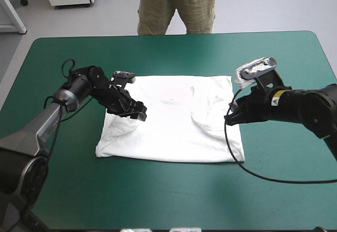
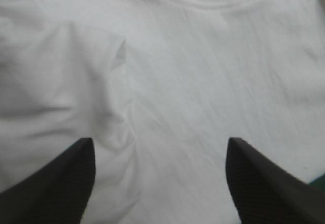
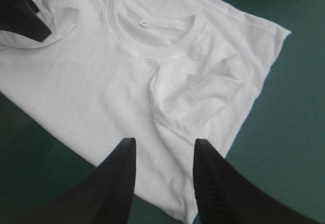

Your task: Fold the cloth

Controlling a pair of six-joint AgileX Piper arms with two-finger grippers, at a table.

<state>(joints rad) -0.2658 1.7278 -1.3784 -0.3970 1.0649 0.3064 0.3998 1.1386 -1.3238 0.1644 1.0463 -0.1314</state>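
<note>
The white T-shirt (image 1: 174, 121) lies spread flat in the middle of the table, neckline toward the far edge and both sleeves folded inward over the body. My left gripper (image 1: 138, 113) hovers open over the shirt's left part, near the folded left sleeve. In the left wrist view, the T-shirt (image 2: 203, 71) fills the picture under my left gripper (image 2: 160, 142). My right gripper (image 1: 230, 117) is open at the shirt's right edge. In the right wrist view, my right gripper (image 3: 163, 148) stands over the T-shirt (image 3: 101, 82) beside the folded right sleeve (image 3: 203, 87).
The teal-green cover (image 1: 158, 200) shows on every side of the shirt, widest to the left and right. In the right wrist view, the left gripper's black finger (image 3: 18, 10) hovers at the shirt's far side.
</note>
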